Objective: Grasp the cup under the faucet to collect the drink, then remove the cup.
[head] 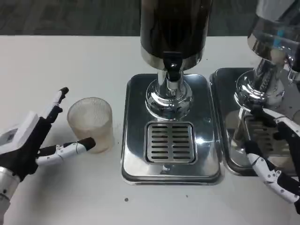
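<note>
Translucent ribbed plastic identifies the cup (90, 123), which stands upright on the white table (61, 61), left of the dispenser base and well clear of the faucet (172, 65). The left hand (35, 140) is spread around the cup: one finger is still off to its left, short of its far side, and another lies against its near side at the base, but a firm grip is not yet evident and the cup appears to rest on the table. The right hand (274, 154) waits at the right edge with fingers apart, holding nothing, just in front of the second dispenser (262, 79). Task status, as judged: the grasp is only beginning; placing the cup on the drip grate (170, 142) under the faucet, collecting the drink and removing the cup all remain. The cup looks empty. Count: one cup, two dispensers, two steel drip trays, one faucet clearly in view, two hands.
</note>
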Robot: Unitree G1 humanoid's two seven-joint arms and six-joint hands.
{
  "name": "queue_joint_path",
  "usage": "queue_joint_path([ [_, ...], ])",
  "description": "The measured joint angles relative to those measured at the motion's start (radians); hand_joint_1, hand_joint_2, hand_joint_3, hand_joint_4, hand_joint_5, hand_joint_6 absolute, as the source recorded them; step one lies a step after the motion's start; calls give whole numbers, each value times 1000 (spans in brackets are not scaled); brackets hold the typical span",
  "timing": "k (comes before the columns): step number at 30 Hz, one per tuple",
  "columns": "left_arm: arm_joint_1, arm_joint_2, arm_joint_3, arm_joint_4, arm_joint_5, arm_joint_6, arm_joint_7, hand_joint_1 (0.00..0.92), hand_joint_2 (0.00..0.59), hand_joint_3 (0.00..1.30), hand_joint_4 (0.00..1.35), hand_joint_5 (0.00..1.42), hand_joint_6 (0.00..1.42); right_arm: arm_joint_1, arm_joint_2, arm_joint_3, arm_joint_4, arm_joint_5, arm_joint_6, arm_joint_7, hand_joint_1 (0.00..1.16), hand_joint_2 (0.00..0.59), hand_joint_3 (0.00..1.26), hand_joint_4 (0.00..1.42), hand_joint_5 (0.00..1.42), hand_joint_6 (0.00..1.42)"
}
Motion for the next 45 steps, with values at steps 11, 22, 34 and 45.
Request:
queue_joint_path([
  [11, -46, -8, -34, 38, 0, -21, -3, 143, 22, 0, 13, 165, 171, 17, -2, -6, -1, 13, -7, 2, 369, 389, 316, 322, 340, 469],
  [22, -102, -34, -57, 78, -6, 16, -27, 140, 24, 0, 26, 174, 183, 25, -1, -10, -7, 13, -7, 3, 372, 395, 317, 323, 340, 469],
  [34, -153, -55, -94, 123, -29, 28, -77, 139, 24, 20, 60, 196, 187, 29, 3, -12, -11, 13, -7, 3, 374, 397, 317, 323, 340, 487],
  [45, -163, -62, -139, 129, 13, 44, -42, 152, 24, 33, 65, 215, 188, 34, 6, -16, -15, 13, -7, 2, 387, 390, 317, 323, 349, 491],
])
